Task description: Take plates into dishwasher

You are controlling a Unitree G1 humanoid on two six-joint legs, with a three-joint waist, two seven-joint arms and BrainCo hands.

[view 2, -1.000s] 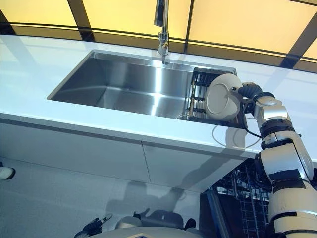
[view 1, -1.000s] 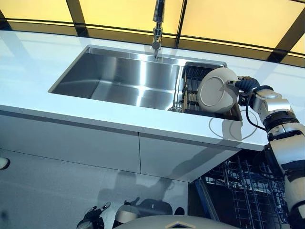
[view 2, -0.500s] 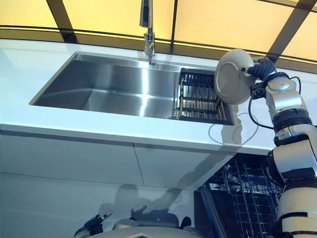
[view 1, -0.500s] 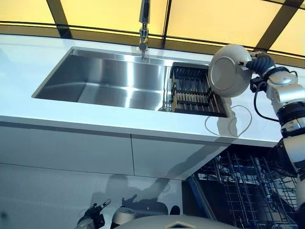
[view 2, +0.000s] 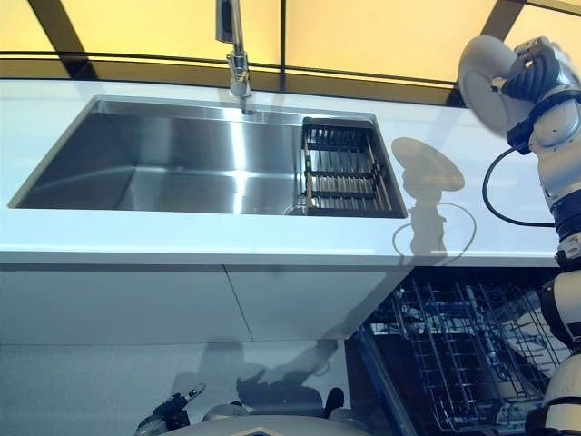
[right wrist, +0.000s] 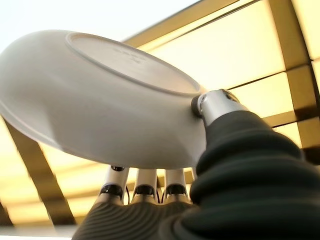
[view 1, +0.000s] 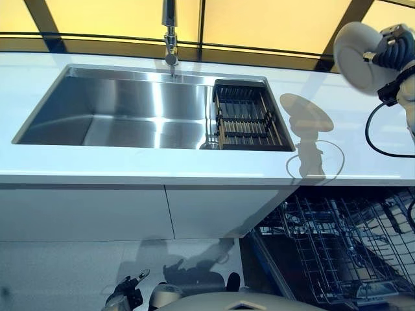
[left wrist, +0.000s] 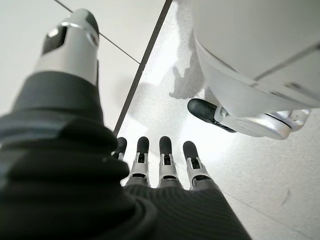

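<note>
Right hand (view 2: 536, 71) held the round white ceramic plate (view 1: 355, 57) pinched at its rim, fingers on one face and thumb on the other, high over the white counter (view 1: 350, 155) at far right. Left hand (left wrist: 155, 165) hung low, fingers straight and empty. Risk: edge-only pinch could slip while lowering toward the open dishwasher's wire rack (view 1: 337, 246), or the plate could clip the counter edge.

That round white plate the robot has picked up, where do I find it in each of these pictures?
Left eye view: round white plate at the upper right, pinched by the right hand, above the white counter.
Right eye view: upper right too.
Left wrist view: not in it.
Right wrist view: its underside fills the upper half.
Shared landmark: the dark sink rack.
</note>
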